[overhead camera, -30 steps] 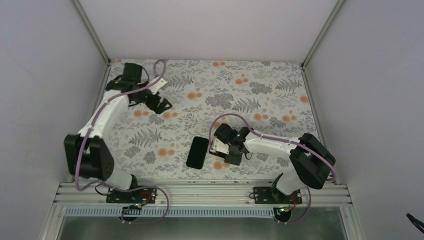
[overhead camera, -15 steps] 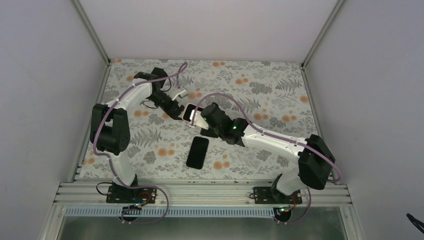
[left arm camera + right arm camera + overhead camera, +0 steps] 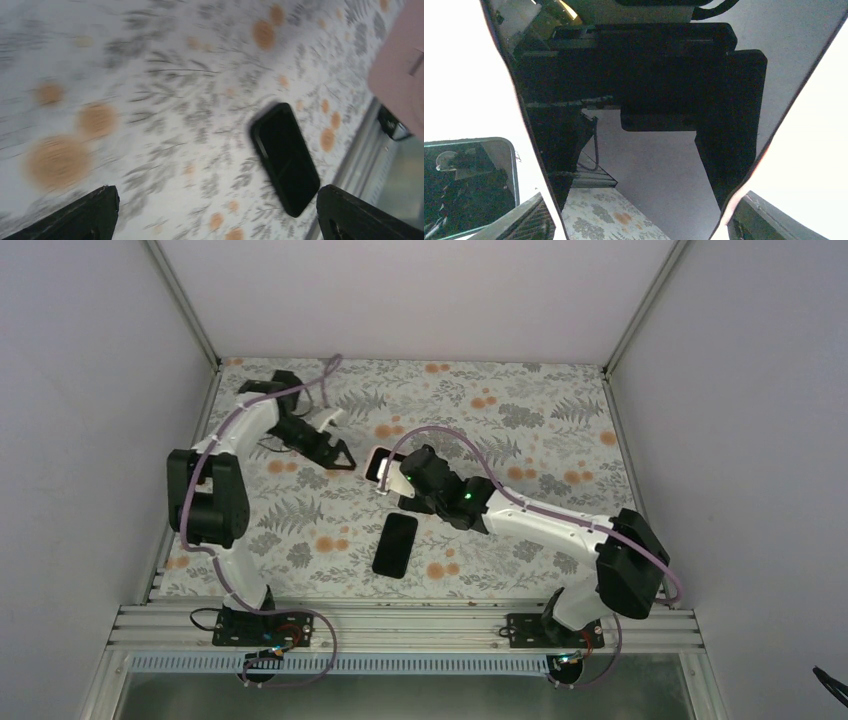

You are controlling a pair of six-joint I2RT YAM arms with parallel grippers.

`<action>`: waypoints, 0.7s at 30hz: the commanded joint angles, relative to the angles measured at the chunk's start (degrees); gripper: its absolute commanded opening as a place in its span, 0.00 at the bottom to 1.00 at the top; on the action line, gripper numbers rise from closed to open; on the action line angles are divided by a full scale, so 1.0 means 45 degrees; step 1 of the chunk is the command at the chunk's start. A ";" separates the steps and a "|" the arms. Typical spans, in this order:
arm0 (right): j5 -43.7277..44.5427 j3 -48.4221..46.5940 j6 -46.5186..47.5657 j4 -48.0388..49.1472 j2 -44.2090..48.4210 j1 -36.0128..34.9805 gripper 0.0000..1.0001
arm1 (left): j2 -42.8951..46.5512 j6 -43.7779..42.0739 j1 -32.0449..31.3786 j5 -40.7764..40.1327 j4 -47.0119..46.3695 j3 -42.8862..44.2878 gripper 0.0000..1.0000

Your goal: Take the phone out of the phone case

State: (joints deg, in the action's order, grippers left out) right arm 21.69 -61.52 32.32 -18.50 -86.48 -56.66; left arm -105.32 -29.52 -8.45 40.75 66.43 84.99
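Pink shows at the edge of my left wrist view, and I take it to be the phone case [image 3: 400, 65] wrapped around the phone [image 3: 382, 464]

Finding one: the phone is up off the surface [image 3: 560, 430], clamped across its width in the right gripper [image 3: 393, 473], a little left of centre. Its glossy dark face fills my right wrist view and mirrors the gripper back at me.

Finding two: its long axis appears to run on in line with the right fingers, with the free end aimed far-left toward the left arm.

Finding three: the left gripper [image 3: 337, 453] hangs just left of that free end, jaws spread wide and holding nothing, near the phone but not touching it. It is the only free gripper, so I judge the peel falls to it, approaching rightward along that axis.

Noted separately: a dark slab [image 3: 396, 545] lies flat nearer the bases, long axis running near to far. Whether it is a phone or a case I cannot tell
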 commanded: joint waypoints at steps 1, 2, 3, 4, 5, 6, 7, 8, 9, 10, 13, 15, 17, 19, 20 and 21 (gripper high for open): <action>-0.0006 0.0262 0.0079 0.0827 0.0757 -0.0107 0.38 | 0.0082 -0.0506 0.1578 0.0086 0.0518 0.1100 0.97; 0.0032 0.0253 0.0098 0.0820 0.0657 -0.0106 0.38 | 0.0005 -0.0701 0.1693 0.0595 0.0812 0.1304 0.97; 0.0056 0.0262 0.0101 0.0866 0.0554 -0.0104 0.38 | -0.0002 -0.0874 0.1715 0.0818 0.1051 0.1418 0.97; 0.0027 0.0271 0.0118 0.0954 0.0432 -0.0103 0.38 | 0.0014 -0.0979 0.1684 0.1288 0.1203 0.1459 0.98; 0.0041 0.0230 0.0113 0.1046 0.0328 -0.0103 0.38 | 0.0043 -0.1038 0.1616 0.1570 0.1317 0.1454 0.98; 0.0035 0.0149 0.0110 0.1106 0.0162 -0.0106 0.38 | 0.0066 -0.1104 0.1513 0.1789 0.1397 0.1434 0.98; 0.0025 0.0037 0.0102 0.1121 0.0007 -0.0104 0.38 | 0.0064 -0.1234 0.1404 0.2082 0.1542 0.1417 0.98; 0.0055 -0.0082 0.0104 0.1172 -0.0238 -0.0103 0.38 | 0.0067 -0.1373 0.1318 0.2434 0.1701 0.1407 0.98; 0.0061 -0.0175 0.0131 0.1225 -0.0397 -0.0086 0.39 | 0.0052 -0.1560 0.1241 0.2766 0.1877 0.1411 0.98; 0.0038 -0.0245 0.0151 0.1309 -0.0510 -0.0094 0.39 | 0.0014 -0.1681 0.1175 0.3059 0.2102 0.1448 0.98; 0.0003 -0.0503 0.0155 0.1367 -0.0903 -0.0065 0.40 | -0.0024 -0.1846 0.1039 0.3454 0.2331 0.1547 0.98; -0.0010 -0.0709 0.0148 0.1255 -0.1211 -0.0046 0.41 | -0.0029 -0.1917 0.1020 0.3768 0.2508 0.1696 0.98; -0.0141 -0.0725 0.0186 0.1397 -0.1298 -0.0007 0.41 | 0.0021 -0.1870 0.0929 0.3796 0.2500 0.1730 0.98; -0.0199 -0.0837 0.0154 0.1495 -0.1370 0.0002 0.41 | 0.0047 -0.1850 0.0824 0.3767 0.2478 0.1647 0.98; -0.0210 -0.0943 0.0161 0.1485 -0.1442 0.0012 0.41 | 0.0030 -0.1835 0.0764 0.3768 0.2451 0.1531 0.97; -0.0226 -0.1102 0.0148 0.1444 -0.1539 0.0002 0.41 | 0.0004 -0.1841 0.0705 0.3783 0.2396 0.1412 0.97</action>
State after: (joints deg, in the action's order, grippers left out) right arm 20.95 -62.22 32.97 -16.47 -93.19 -56.55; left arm -105.34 -36.14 -4.34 54.76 76.42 91.18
